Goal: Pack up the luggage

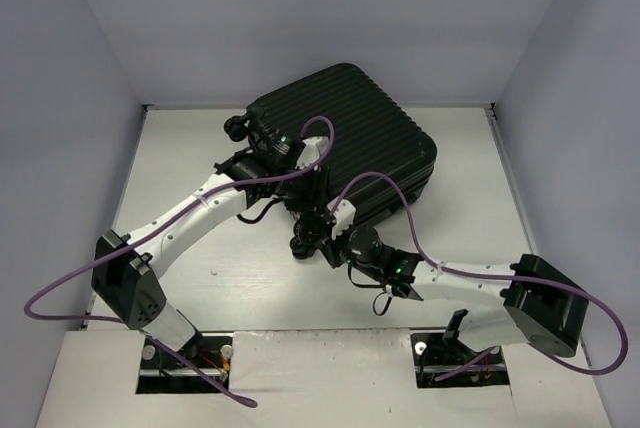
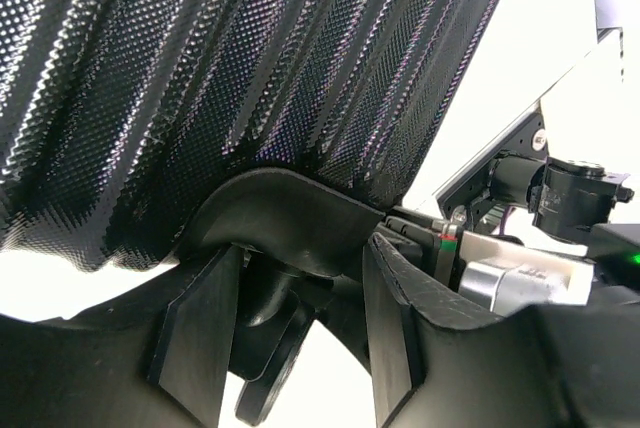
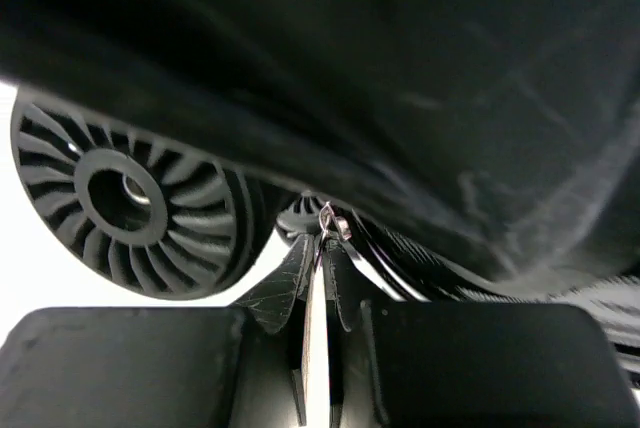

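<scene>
The luggage [image 1: 350,138], a black ribbed hard-shell suitcase, lies closed at the back middle of the table. My left gripper [image 1: 312,200] is at its near-left edge. In the left wrist view it [image 2: 300,283] is closed on a caster housing [image 2: 290,213] under the ribbed shell [image 2: 250,68]. My right gripper [image 1: 322,233] is at the same corner. In the right wrist view it [image 3: 322,253] is shut on a small silver zipper pull [image 3: 330,220], beside a spoked black wheel [image 3: 125,203].
Grey walls enclose the white table [image 1: 180,198] on the left, back and right. Another suitcase wheel [image 1: 235,126] sticks out at the far left corner. Purple cables [image 1: 400,208] loop over both arms. The right arm's wrist [image 2: 520,278] shows close beside my left gripper.
</scene>
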`<state>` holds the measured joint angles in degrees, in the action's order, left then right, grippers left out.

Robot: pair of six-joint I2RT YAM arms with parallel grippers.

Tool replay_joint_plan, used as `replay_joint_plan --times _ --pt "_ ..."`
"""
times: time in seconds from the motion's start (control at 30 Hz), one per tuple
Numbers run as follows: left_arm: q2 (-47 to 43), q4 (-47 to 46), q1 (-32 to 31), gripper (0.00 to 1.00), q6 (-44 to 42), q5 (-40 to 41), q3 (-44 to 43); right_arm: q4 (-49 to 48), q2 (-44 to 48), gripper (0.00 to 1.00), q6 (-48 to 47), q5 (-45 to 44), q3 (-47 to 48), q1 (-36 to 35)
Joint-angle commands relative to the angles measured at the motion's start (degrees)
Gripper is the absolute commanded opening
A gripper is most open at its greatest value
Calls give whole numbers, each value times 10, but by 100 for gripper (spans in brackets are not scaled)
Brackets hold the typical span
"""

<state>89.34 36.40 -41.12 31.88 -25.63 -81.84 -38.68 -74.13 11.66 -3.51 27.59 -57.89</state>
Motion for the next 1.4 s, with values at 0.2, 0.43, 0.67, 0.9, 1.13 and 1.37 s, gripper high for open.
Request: replay_joint_plan --times 0.2,0.43,0.67,0.9,1.13,1.37 --pt "14 -84 -22 17 69 -71 4 -234 -36 0 -41 37 40 -54" --pt "3 -143 -33 17 110 -82 51 -275 -80 1 -35 21 44 -61" --pt "6 -146 -33 16 110 -90 50 -296 -92 15 -34 15 32 -64" --pt "-22 -83 -26 28 75 -51 41 -274 -82 37 -35 16 37 -63" --pt "-75 11 21 70 11 59 -1 -110 28 58 -34 -12 24 -54" --pt "-171 -4 135 77 -23 88 16 50 160 65 -1 -22 5 -26"
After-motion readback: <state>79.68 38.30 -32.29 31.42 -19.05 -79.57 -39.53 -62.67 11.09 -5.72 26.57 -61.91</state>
